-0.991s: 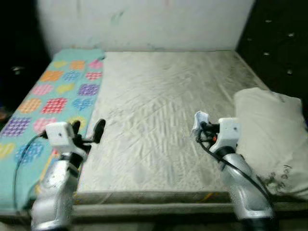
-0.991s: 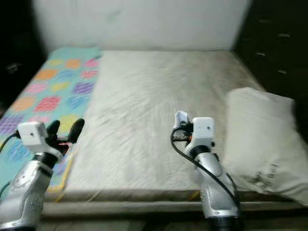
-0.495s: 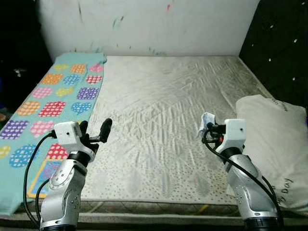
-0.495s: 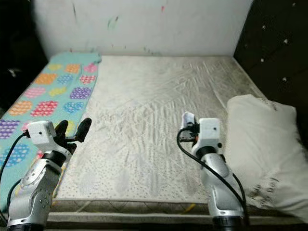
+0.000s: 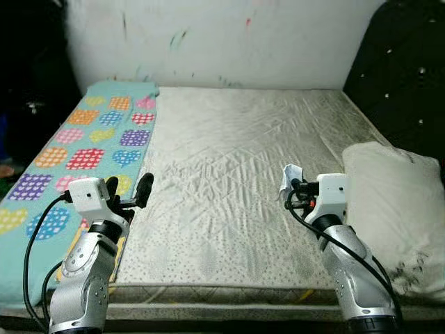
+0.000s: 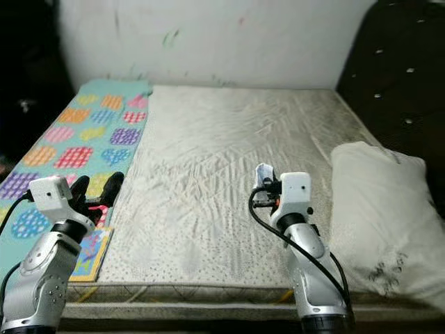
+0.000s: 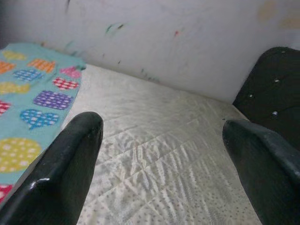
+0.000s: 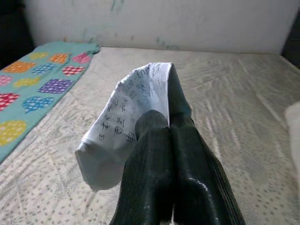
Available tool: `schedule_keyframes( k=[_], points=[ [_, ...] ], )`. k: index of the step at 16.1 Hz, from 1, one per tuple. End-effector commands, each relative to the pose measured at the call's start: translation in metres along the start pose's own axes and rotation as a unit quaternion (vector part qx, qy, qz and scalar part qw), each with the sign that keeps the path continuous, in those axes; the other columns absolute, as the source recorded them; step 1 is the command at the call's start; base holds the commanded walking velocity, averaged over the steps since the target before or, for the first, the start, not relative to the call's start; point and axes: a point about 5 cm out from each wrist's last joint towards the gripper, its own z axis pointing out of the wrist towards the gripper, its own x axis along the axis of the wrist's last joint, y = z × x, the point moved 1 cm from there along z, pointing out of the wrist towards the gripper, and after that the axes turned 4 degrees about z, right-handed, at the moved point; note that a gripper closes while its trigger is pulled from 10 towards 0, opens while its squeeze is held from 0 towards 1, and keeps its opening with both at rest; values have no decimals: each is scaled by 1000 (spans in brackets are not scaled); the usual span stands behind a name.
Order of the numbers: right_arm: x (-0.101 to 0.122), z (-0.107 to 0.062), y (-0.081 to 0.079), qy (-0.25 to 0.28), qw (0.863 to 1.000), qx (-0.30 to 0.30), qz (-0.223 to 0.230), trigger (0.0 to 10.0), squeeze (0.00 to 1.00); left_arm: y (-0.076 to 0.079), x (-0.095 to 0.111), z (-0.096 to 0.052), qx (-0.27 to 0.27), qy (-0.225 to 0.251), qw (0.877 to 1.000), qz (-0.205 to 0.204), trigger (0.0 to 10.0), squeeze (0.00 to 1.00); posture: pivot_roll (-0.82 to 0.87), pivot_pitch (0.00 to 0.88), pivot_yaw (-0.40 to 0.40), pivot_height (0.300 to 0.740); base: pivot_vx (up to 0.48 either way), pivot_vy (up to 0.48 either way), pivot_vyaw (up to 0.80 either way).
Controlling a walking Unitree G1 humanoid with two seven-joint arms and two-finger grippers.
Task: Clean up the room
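I see small dark writing on the white paper [image 8: 125, 123] in my right gripper [image 8: 169, 140], and on the pillow [image 5: 400, 229], but can't read either.

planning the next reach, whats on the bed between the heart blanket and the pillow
Bare mattress in the left eye view, between the heart blanket and the pillow. Above it the right gripper pinches a scrap of paper.

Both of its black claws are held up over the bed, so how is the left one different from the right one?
The left gripper has its jaws spread wide and empty; the right gripper has its jaws pressed shut on a scrap of written paper. The left hangs by the heart-patterned blanket, the right near the pillow. Both hover above the mattress.
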Motion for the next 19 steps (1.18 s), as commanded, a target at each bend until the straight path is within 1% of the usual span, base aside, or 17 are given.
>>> schedule_keyframes(
  k=[1, 9, 10, 13, 19],
  points=[
    [1, 1, 2, 1, 1000, -4, 1, 10000, 0, 1, -2, -1, -3, -8, 1000, 4, 10000, 0, -73, 5, 5, 740, 0, 480, 0],
    [-1, 1, -1, -3, 1000, 18, -4, 10000, 0, 2, -3, 0, 0, -6, 1000, 4, 10000, 0, -75, 0, 1, 740, 0, 480, 0],
    [0, 1, -3, -1, 1000, 24, -14, 10000, 0, 2, -2, 0, 0, 0, 1000, 3, 10000, 0, -76, 2, -1, 740, 0, 0, 0],
    [-2, 0, -4, -3, 999, 28, -18, 10000, 0, 5, 1, 0, -12, 10, 1000, 3, 10000, 0, -78, 7, 0, 740, 0, 0, 0],
    [0, -1, -3, 2, 999, 28, -27, 10000, 0, 5, 1, 1, -16, 11, 1000, 1, 10000, 0, -81, 12, 1, 740, 0, 0, 0]
  ],
)
